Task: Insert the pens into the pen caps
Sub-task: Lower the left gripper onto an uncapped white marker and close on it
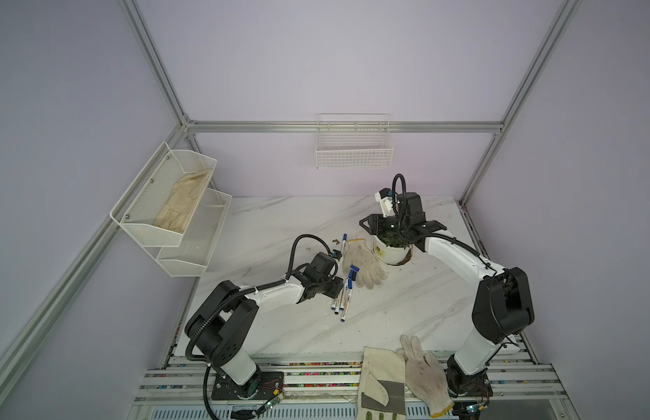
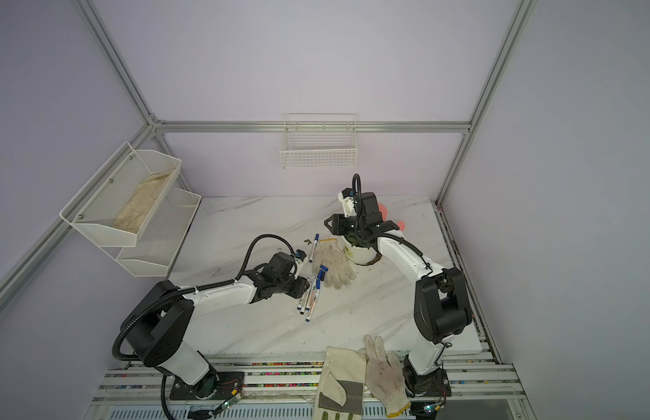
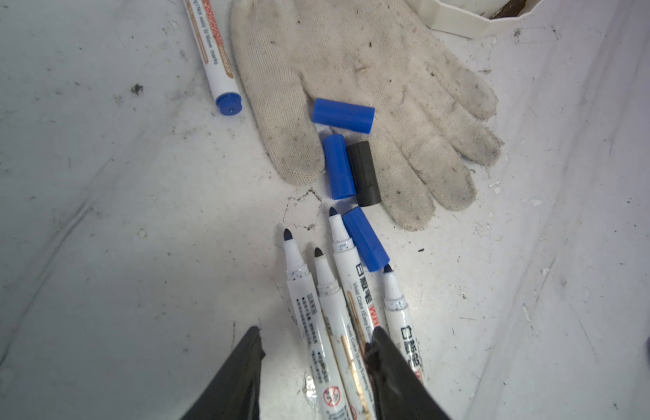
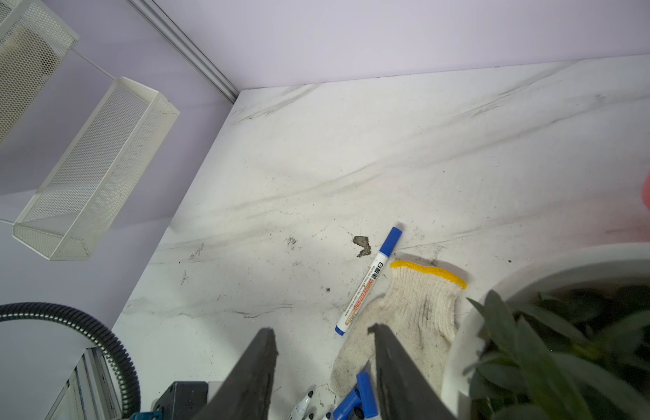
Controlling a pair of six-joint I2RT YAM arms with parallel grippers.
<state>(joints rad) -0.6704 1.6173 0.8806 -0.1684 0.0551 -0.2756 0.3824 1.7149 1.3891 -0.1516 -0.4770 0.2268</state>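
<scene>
Down with the left tool (image 3: 316, 334): straddles barrels among four uncapped pens (image 3: 338, 302) mid-surface (image 1: 389, 312), jaws partly apart, clamped on nothing. Just past the pen tips, three blue caps (image 3: 339, 167) and one black cap (image 3: 363, 174), on and against the fingers of a knitted glove (image 3: 371, 91). Farther off, left of the glove's cuff, a fifth pen (image 4: 367, 287), already capped. Up with the right tool (image 4: 321, 332): hangs by the white plant pot (image 4: 534, 276), jaws parted, empty.
</scene>
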